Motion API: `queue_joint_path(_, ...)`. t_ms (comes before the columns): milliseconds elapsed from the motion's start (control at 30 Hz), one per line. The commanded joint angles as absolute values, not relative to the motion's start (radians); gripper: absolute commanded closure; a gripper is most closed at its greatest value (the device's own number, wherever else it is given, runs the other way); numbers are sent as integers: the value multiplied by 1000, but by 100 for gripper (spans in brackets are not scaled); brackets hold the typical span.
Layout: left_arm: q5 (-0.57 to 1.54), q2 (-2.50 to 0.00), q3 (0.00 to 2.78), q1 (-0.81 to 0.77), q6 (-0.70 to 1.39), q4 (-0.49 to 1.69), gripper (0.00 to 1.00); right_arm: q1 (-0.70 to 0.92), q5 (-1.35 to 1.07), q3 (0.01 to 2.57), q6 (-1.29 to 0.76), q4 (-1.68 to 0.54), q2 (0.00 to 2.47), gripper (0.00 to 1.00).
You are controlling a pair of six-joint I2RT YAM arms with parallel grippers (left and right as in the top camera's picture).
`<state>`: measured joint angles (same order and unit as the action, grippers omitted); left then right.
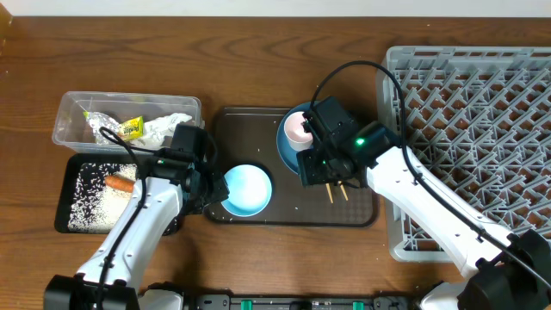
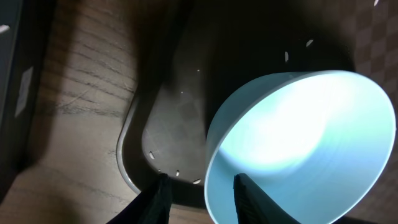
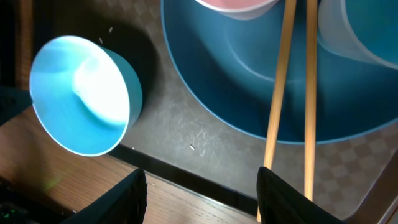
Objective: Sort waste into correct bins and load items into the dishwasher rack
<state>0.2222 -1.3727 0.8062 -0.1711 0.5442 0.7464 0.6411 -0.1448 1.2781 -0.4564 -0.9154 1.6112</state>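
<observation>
The step in hand looked to be taking up the bowl point(image 1: 247, 189) for the rack point(image 1: 482, 103); the bowl sat near the left end of the brown tray point(image 1: 362, 213), apart from the plate point(image 1: 284, 148). In the left wrist view the left fingers point(image 2: 158, 200) straddled its near rim at a narrow gap, one outside over the tray, the other over the pale inside; whether they pinched the wall I could not tell. To do it well, the wall ought to sit deep between the fingers before they clamp, since a thin, smooth rim would likely slip or swing from a shallow hold; the squeeze should be firm and square to the wall. The lift should go straight up before any travel, so the bowl clears the tray's edge. A few rice grains point(image 2: 177, 173) lay on the tray beside it; the bowl itself looked empty, so tipping seemed needless. The right fingers point(image 3: 127, 200) stood wide over the plate's edge, holding nothing, with the chopsticks point(image 3: 308, 93) running by one of them; that arm lay between bowl and rack, so the path would need care or a hand-over.
</observation>
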Motion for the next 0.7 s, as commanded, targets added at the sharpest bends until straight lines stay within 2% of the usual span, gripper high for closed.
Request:
queue_joint_path(0,229,-1375,779,-170,586,735,64,675,-131,1287,-467,-907,1612,43)
queue_joint_path(433,281,-1383,743,-170,607,690,64,693,-78,1286,-467,-908,1612,43)
queue_joint_path(667,280,-1406,743,-235,616,652,67,694,-78,1286,-467,-900,1613,41)
